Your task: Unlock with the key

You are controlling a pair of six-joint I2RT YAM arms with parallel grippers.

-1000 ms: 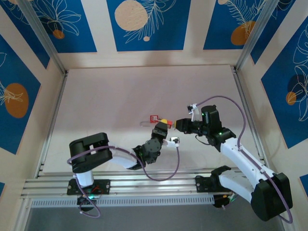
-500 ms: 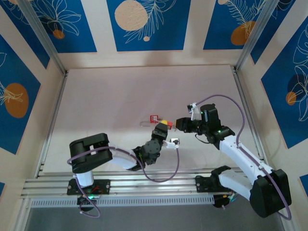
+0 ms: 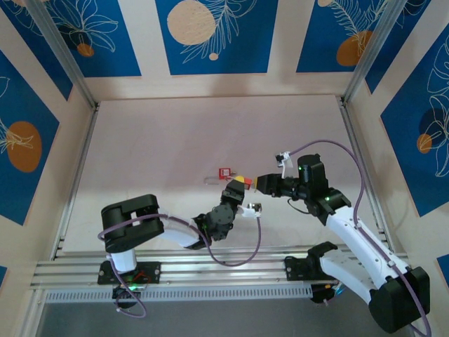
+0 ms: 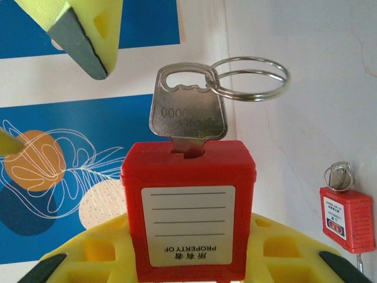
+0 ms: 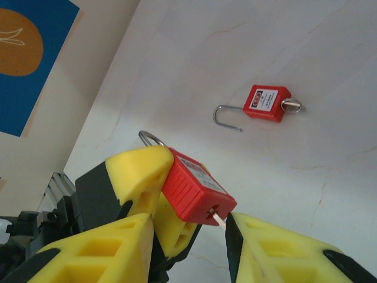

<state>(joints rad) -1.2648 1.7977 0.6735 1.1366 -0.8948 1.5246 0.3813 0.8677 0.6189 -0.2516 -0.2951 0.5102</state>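
Top external view: the left arm lies low along the near side of the desk, folded at the elbow, its left tool pointing up toward desk centre. The right arm reaches in from the near right corner, forearm angled to the left, with its right tool just beside the left one.

Left wrist view: the left tool is clamped on the held padlock, label facing the camera. The key sits in the keyway with its head free.

Right wrist view: the jaws of the right tool stand apart on either side of the padlock's end, gripping nothing. A spare padlock lies flat on the desk beyond, shackle swung open.

Against the frame a second ago, the right arm's elbow and forearm have shifted rightward. The left arm and held padlock are unchanged.
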